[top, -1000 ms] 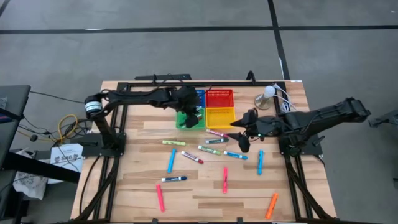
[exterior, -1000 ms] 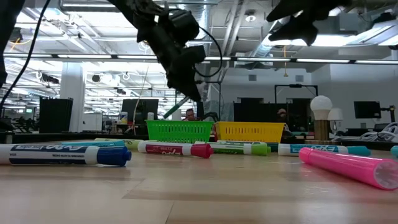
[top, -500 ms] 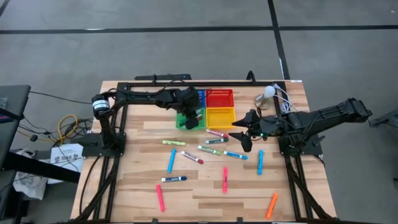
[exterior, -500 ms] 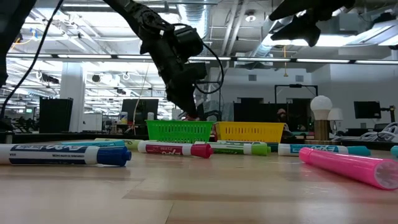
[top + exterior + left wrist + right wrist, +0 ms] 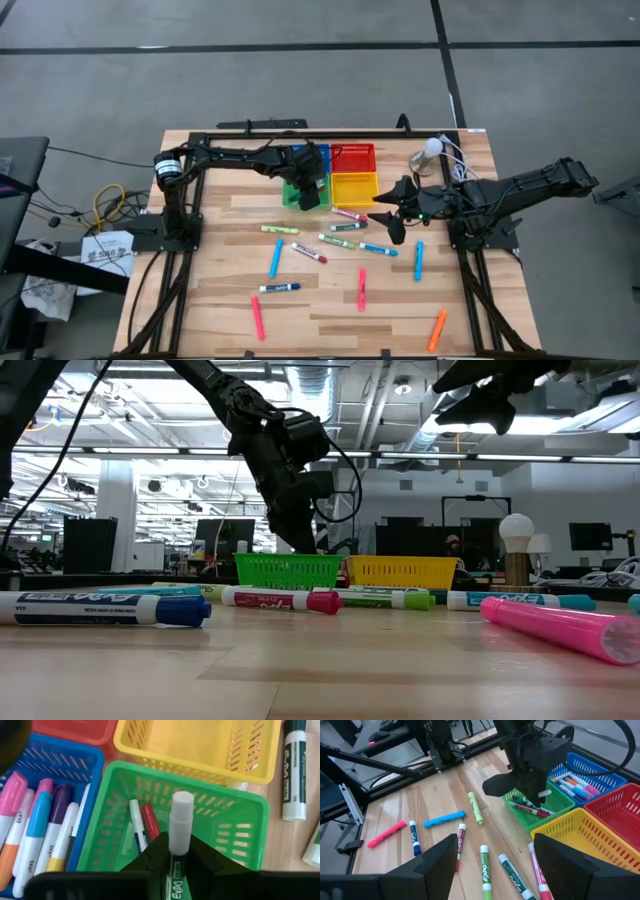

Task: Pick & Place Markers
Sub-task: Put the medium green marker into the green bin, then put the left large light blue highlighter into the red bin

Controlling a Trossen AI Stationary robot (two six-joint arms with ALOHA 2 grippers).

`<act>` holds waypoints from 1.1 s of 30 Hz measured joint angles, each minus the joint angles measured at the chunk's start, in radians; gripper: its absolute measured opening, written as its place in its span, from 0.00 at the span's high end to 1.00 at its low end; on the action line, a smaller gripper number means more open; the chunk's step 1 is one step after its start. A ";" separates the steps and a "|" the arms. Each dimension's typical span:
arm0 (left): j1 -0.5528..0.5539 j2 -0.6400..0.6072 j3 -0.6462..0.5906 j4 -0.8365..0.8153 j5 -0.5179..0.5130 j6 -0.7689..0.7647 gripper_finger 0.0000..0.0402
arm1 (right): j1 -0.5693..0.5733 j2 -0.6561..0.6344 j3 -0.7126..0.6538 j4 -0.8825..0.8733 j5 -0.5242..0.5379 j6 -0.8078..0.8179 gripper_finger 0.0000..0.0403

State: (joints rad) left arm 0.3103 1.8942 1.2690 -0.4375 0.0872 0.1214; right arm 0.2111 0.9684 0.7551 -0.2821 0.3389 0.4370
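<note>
One green Expo marker [image 5: 179, 832] sits pinched in the left gripper [image 5: 176, 854] above the green basket [image 5: 240, 822]; lower it before letting go; the right gripper [image 5: 390, 222] waits wide, mid-table.

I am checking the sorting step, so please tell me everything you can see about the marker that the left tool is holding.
The marker has a white barrel with green print and a pale rounded end pointing away from the wrist. It looks like smooth plastic. The left tool is shut on its barrel and holds it just above the green basket, which already contains two thin markers. In the low view it points down toward that basket. It does not visibly touch the basket.
</note>
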 joint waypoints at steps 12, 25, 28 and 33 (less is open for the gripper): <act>0.000 0.000 0.000 0.004 0.000 0.013 0.83 | 0.001 0.000 0.000 0.000 0.000 0.007 0.37; -0.003 -0.082 -0.010 0.016 -0.009 -0.017 0.67 | 0.001 0.000 0.000 0.000 0.000 0.008 0.37; -0.015 -0.175 -0.010 0.016 -0.011 -0.109 0.67 | 0.001 0.000 0.000 0.000 0.000 0.008 0.37; -0.060 -0.360 -0.020 0.019 -0.011 -0.203 0.67 | 0.001 0.000 0.000 0.000 -0.001 0.008 0.37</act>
State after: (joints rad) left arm 0.2508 1.5340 1.2495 -0.4183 0.0757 -0.0815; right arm 0.2119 0.9680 0.7551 -0.2825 0.3382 0.4450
